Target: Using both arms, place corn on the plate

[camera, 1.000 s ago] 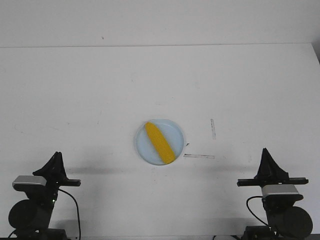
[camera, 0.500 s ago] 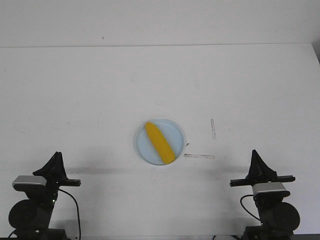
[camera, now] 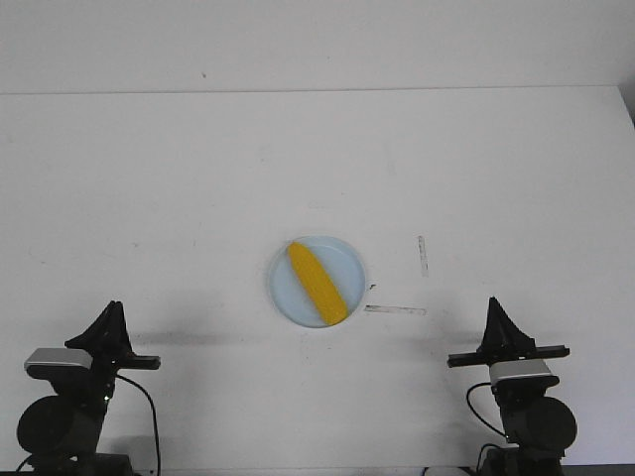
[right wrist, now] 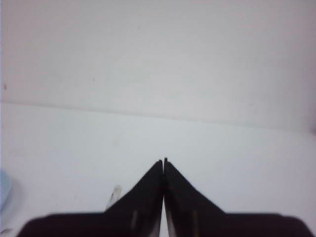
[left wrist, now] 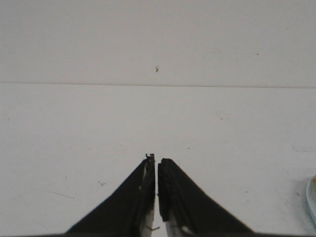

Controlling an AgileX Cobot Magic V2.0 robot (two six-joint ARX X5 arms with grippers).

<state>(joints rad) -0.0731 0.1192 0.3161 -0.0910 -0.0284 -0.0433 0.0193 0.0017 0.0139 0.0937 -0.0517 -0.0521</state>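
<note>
The yellow corn (camera: 317, 283) lies diagonally on the pale blue plate (camera: 347, 258) at the table's middle in the front view. My left gripper (camera: 111, 309) sits at the near left, well away from the plate, shut with nothing in it. The left wrist view shows its tips (left wrist: 156, 159) nearly touching over bare table, with a sliver of the plate (left wrist: 313, 200) at the frame's edge. At the near right my right gripper (camera: 493, 302) is also shut and empty, its tips (right wrist: 163, 160) together. The plate's edge (right wrist: 4, 190) shows faintly in the right wrist view.
Two thin tape strips lie right of the plate, one upright (camera: 423, 255) and one flat (camera: 395, 309). The upright strip (right wrist: 114, 195) shows beside the right fingers. The table's far edge (camera: 317, 90) meets a white wall.
The right arm has moved down and slightly left. The left arm, corn and plate have not moved.
</note>
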